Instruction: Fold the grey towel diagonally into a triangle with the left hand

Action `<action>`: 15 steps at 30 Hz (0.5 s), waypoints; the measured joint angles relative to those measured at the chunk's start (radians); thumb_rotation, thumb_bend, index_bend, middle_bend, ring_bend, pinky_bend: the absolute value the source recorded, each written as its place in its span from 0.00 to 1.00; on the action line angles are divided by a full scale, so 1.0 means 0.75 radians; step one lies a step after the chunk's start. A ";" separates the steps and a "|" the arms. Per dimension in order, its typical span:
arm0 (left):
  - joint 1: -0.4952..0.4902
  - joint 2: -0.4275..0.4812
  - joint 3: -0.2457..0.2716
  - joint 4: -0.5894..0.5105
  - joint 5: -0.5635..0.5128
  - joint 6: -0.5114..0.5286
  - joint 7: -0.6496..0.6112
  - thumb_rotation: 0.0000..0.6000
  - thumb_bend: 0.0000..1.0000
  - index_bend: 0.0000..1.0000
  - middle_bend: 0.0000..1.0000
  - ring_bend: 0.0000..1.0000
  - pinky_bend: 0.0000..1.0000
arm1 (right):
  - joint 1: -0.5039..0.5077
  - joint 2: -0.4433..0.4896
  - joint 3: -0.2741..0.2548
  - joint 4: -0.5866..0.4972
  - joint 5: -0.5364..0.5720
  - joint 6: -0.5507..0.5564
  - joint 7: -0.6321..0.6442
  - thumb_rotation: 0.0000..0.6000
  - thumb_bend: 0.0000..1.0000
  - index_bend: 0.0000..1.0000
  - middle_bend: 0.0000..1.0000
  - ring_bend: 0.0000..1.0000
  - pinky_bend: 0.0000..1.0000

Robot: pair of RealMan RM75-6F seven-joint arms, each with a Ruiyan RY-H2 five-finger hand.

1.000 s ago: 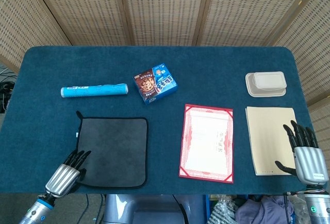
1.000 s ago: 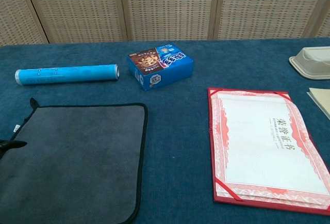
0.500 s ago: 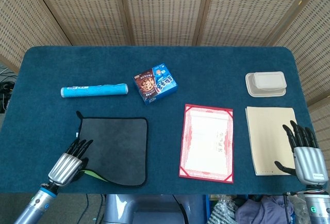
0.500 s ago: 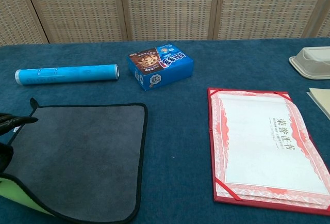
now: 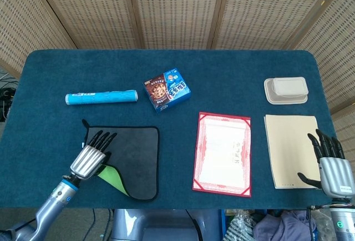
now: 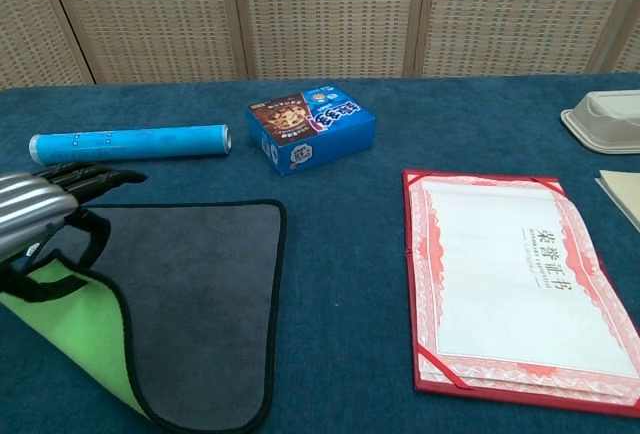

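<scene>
- Head view: the grey towel [image 5: 128, 153] is seen on the blue table [image 5: 50, 135], below the blue tube [image 5: 101, 97] and the cookie box [image 5: 168, 89]. Its near left corner is lifted and turned over, so that a green underside [image 5: 112, 177] is shown.
- That corner is held by the left hand [image 5: 91, 156], its fingers stretched over the grey cloth.
- To the right of the towel, a red-bordered certificate [image 5: 223, 153] is laid flat, then a cream folder [image 5: 290, 149], with a beige lidded container [image 5: 286, 90] above it.
- Only here is the right hand [image 5: 330, 163] shown, at the folder's right edge, fingers spread and holding nothing; it is partly cut off by the frame.
- Woven cane screens [image 5: 177, 8] are seen behind the table.
- Chest view: the towel [image 6: 190, 294] is seen closer; its black-edged corner is shown pinched by the left hand [image 6: 45, 216], which is cut off at the left edge.
- The tube [image 6: 130, 142], cookie box [image 6: 311, 130] and certificate [image 6: 515, 284] are repeated; the container [image 6: 605, 119] is cropped.
</scene>
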 measured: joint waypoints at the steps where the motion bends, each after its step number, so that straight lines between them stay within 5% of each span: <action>1: -0.021 -0.012 -0.014 0.005 -0.007 -0.017 0.013 1.00 0.41 0.68 0.00 0.00 0.00 | 0.000 0.001 0.001 0.002 0.002 -0.002 0.006 1.00 0.00 0.00 0.00 0.00 0.00; 15: -0.221 -0.144 -0.124 0.088 -0.114 -0.171 0.137 1.00 0.41 0.68 0.00 0.00 0.00 | 0.006 0.004 0.005 0.022 0.015 -0.021 0.042 1.00 0.00 0.00 0.00 0.00 0.00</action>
